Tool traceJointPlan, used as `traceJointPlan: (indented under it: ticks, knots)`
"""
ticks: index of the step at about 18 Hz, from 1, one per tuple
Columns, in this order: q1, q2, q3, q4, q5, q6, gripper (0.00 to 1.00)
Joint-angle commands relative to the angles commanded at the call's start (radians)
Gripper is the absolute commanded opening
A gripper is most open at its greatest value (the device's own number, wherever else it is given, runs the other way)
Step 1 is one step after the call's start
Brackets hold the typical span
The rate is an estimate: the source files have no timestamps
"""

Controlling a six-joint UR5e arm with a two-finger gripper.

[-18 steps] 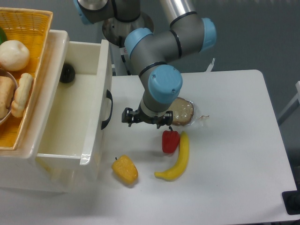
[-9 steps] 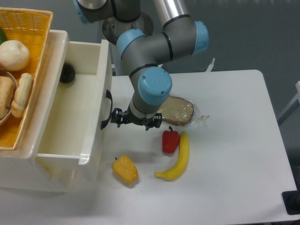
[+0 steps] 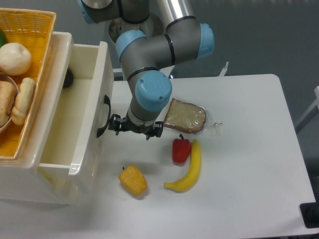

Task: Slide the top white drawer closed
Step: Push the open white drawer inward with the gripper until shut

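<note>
The top white drawer (image 3: 92, 99) stands pulled out from the cream cabinet at the left, its tray open to the camera. Its flat front panel faces right and carries a black curved handle (image 3: 103, 115). My gripper (image 3: 134, 130) points down right beside that front panel, its left black part at the handle. The black fingertips show below the blue wrist joint, spread open. A dark round object (image 3: 67, 78) lies at the drawer's back, half hidden under the cabinet top.
A yellow wicker basket (image 3: 35, 30) with bread rolls sits on the cabinet top. On the white table (image 3: 249, 149) lie a bagged bread slice (image 3: 185, 115), a red pepper (image 3: 181, 149), a banana (image 3: 188, 172) and a yellow pepper (image 3: 133, 180).
The gripper has travelled left across the table to the drawer front. The drawer has slid left into the cabinet by a short way, and the arm's move has uncovered more of the bread slice.
</note>
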Motion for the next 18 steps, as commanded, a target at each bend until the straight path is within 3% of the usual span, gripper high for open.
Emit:
traceJointPlan:
  ticks: [9,18]
  knots:
    - [-0.063,0.006,0.003,0.005,0.038,0.009,1.0]
    - [-0.072,0.015,-0.002,0.003,0.038,0.009,1.0]
